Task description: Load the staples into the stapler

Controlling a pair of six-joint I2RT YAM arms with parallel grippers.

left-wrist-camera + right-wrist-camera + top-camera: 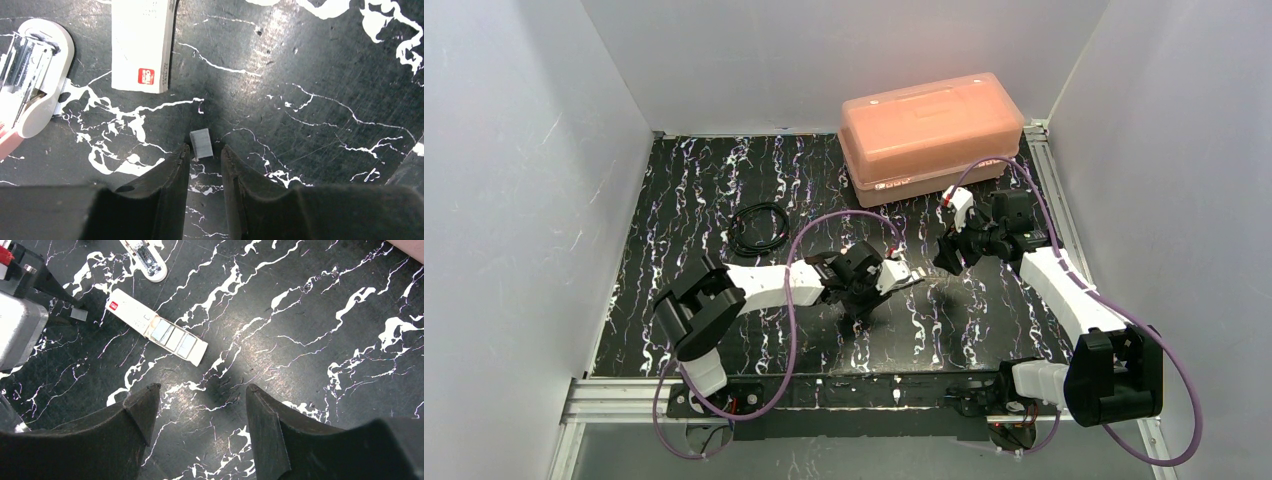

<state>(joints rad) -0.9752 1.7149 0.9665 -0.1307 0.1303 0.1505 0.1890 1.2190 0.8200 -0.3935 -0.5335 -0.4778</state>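
Note:
In the left wrist view the white stapler [35, 80] lies open at the far left, its silvery channel showing. The whitish staple packet [142, 45] with a red label lies beside it. A short grey strip of staples [201, 144] lies on the table right at the tips of my left gripper [204, 151], whose jaws stand narrowly apart on either side of it. My right gripper [201, 388] is wide open and empty above bare table. In its view the packet [135, 317] has its tray slid out with more strips [175, 340], and the stapler [145, 260] lies beyond it.
A salmon-orange lidded box [929, 135] stands at the back right of the black marbled table [684, 190]. A coil of black cable [759, 228] lies left of centre. White walls close in on the left, back and right. The two arms [774, 282] meet near the middle.

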